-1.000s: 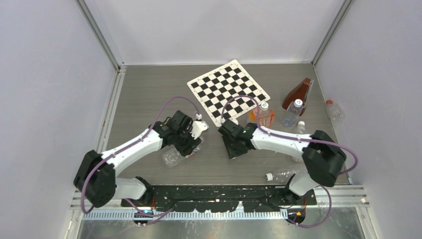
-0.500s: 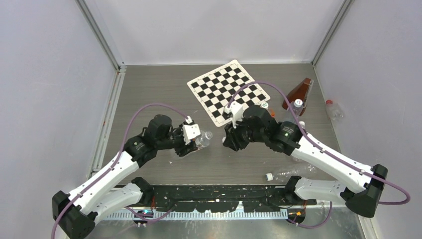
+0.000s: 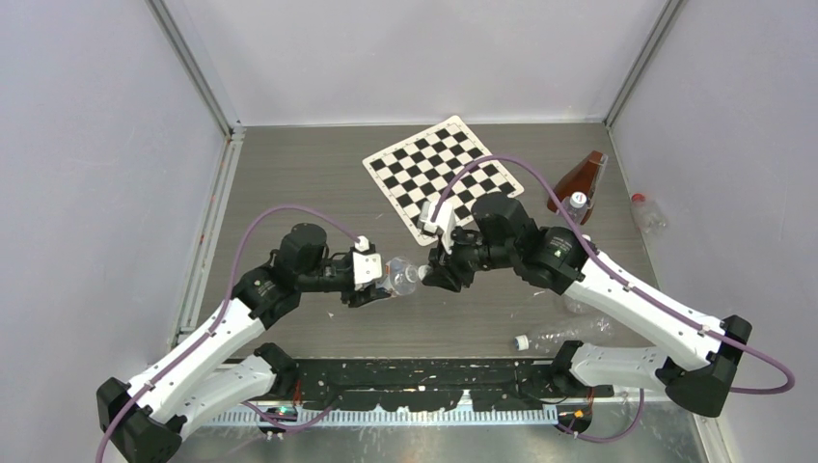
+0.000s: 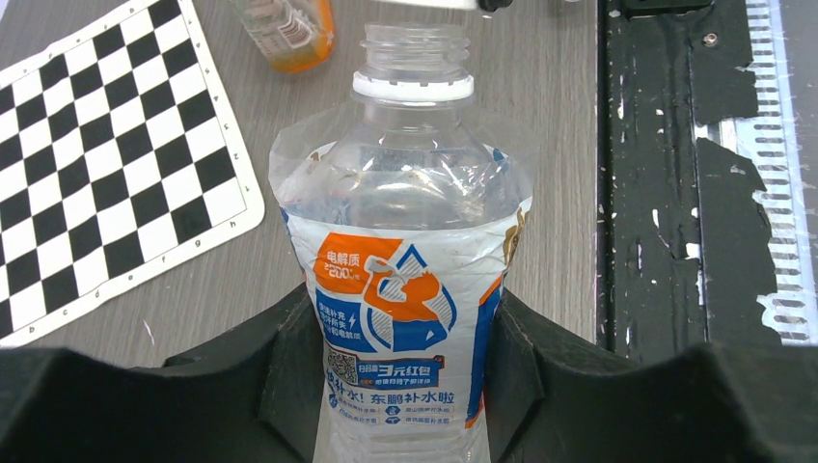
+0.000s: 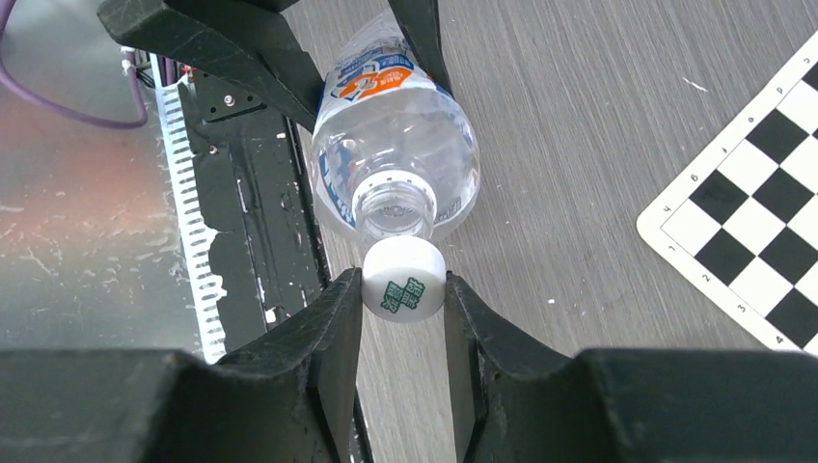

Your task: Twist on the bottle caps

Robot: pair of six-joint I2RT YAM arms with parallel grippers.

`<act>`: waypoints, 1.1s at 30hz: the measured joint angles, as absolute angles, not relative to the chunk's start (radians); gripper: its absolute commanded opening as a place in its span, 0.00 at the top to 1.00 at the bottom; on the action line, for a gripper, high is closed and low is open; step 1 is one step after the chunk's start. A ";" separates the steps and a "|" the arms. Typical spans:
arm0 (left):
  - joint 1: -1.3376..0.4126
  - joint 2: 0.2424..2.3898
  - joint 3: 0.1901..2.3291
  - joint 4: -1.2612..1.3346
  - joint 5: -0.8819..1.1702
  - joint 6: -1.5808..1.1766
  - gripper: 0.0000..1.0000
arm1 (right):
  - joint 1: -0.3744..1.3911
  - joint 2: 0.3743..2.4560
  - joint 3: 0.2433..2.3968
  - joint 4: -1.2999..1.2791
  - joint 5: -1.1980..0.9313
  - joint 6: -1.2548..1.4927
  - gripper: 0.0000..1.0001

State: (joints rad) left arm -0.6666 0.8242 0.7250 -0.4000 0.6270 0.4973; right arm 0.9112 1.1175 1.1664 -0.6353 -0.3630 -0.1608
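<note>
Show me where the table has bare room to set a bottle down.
Bare wood: far left, between the side rail and the checkerboard; also the near strip between the held bottle and the black base plate. Crowded: the right side, with the brown bottle and clear bottles around it.

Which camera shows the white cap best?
The right wrist view: the white cap sits clear, pinched between the right fingers, just before the open bottle mouth. The left wrist view catches only its edge; the top view barely shows it.
</note>
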 measured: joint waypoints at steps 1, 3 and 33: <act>-0.667 0.824 0.725 -0.400 0.634 0.499 0.68 | 0.911 1.121 1.169 -0.635 -0.369 -0.169 0.86; -0.667 0.824 0.726 -0.400 0.646 0.503 0.68 | 0.911 1.130 1.170 -0.628 -0.383 -0.187 0.86; -0.665 0.812 0.690 -0.348 0.704 0.384 0.80 | 0.902 1.178 1.193 -0.605 -0.513 -0.290 0.85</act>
State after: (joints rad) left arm -0.6655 0.8120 0.6903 -0.3477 0.7040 0.3836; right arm 0.9024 1.1778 1.1931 -0.6052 -0.5125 -0.2897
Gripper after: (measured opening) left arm 0.526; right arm 0.391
